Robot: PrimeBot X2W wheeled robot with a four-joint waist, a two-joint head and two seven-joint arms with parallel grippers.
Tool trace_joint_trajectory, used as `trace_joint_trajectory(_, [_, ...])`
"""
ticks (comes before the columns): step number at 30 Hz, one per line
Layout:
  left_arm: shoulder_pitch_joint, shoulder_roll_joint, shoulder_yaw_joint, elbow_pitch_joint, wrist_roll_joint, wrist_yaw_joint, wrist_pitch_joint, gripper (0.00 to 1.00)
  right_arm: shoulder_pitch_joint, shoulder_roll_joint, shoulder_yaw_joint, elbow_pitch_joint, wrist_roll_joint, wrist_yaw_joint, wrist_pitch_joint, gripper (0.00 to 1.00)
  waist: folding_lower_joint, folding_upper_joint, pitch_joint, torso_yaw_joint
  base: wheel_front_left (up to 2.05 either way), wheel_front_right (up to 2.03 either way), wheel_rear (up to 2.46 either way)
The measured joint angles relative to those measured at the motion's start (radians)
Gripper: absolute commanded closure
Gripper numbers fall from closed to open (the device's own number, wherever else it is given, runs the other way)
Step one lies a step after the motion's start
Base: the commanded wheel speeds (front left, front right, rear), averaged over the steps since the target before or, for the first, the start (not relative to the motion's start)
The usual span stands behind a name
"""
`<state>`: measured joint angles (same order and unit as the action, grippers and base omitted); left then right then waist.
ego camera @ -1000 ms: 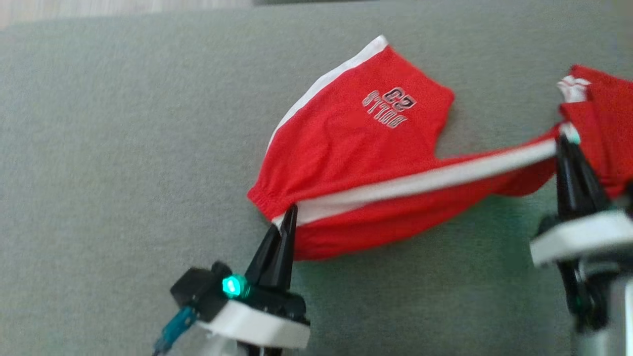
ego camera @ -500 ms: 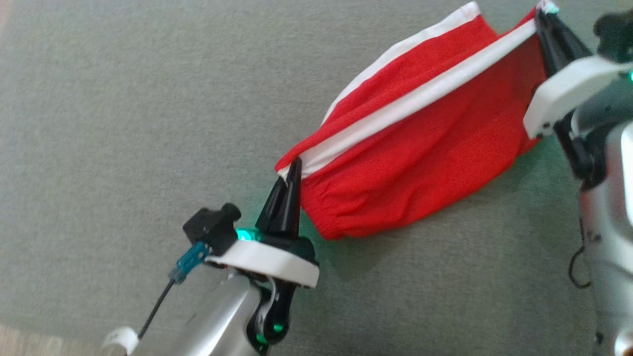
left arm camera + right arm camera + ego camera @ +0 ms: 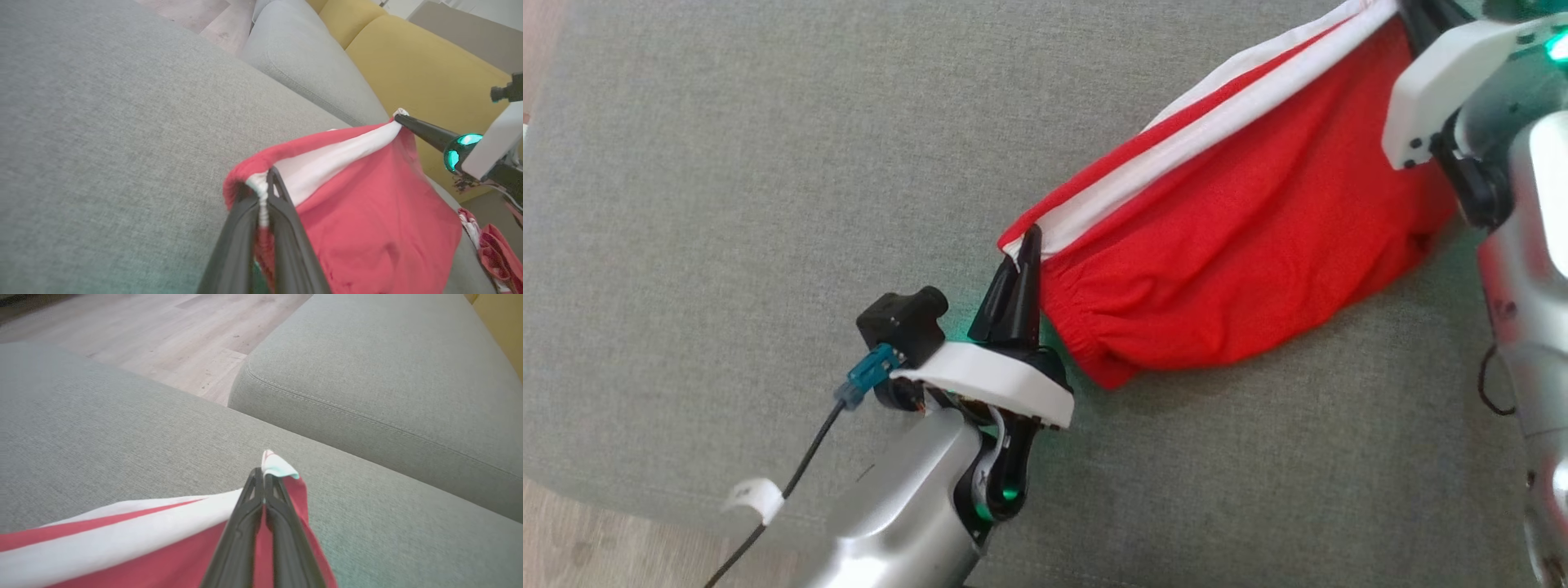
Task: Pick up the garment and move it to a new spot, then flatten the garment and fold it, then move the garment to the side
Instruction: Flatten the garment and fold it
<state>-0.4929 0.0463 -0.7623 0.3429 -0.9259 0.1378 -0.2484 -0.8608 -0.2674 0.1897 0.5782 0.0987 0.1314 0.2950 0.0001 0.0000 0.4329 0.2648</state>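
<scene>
Lead: Over comes the other leg, onto the printed one. A second ago it lay spread flat with its number showing, and now the red shorts [image 3: 1241,245] are doubled up, two white stripes running side by side, print out of sight. Head view has swung as well, mind you.

Colour: And both ends stay pinched. Left gripper [image 3: 1027,245] is clamped tight on the corner where the wide white stripe [image 3: 1209,131] meets the gathered waistband [image 3: 1119,335]. Its own camera shows white fabric squeezed between the two dark fingers.

Lead: Right gripper [image 3: 262,473]?

Colour: Clenched too, fingers pressed together on the far end of that stripe, with a little white tuft poking out past the tips.

Lead: So where are the shorts sitting?

Colour: Strung between the two grippers over the grey cushion [image 3: 727,204], stripe pulled taut along the top edge, red fabric sagging below it. In the head view they run from the middle up to the top right corner. Whether the lowest fold touches the cushion, I cannot tell.

Lead: Surroundings?

Colour: Second grey cushion [image 3: 388,375] sits beyond a gap showing wooden floor [image 3: 163,335]. In the left wrist view a yellow sofa [image 3: 429,69] stands behind the right gripper, and more red-and-white cloth [image 3: 490,249] lies at the lower right.
</scene>
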Motion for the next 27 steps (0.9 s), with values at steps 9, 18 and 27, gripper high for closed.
trace_joint_trajectory(9, [0.001,0.000,-0.026,0.021,0.006,0.021,-0.001,0.00,-0.032,-0.001,0.055,0.109,0.075,0.000,-0.139,0.00,-0.0001,0.0000,-0.027,-0.009,0.00,0.00,0.00])
trace_joint_trajectory(18, [0.115,0.068,0.001,-0.054,0.114,0.029,-0.001,0.00,-0.026,-0.049,0.091,0.161,0.158,0.000,-0.166,0.00,-0.0002,0.0000,-0.096,-0.022,0.00,0.00,0.00])
trace_joint_trajectory(27, [0.234,0.170,0.086,-0.199,0.197,0.088,-0.004,0.00,0.078,-0.140,0.167,0.205,0.279,0.000,-0.028,0.00,-0.0003,0.0000,-0.158,0.001,0.00,0.00,0.00])
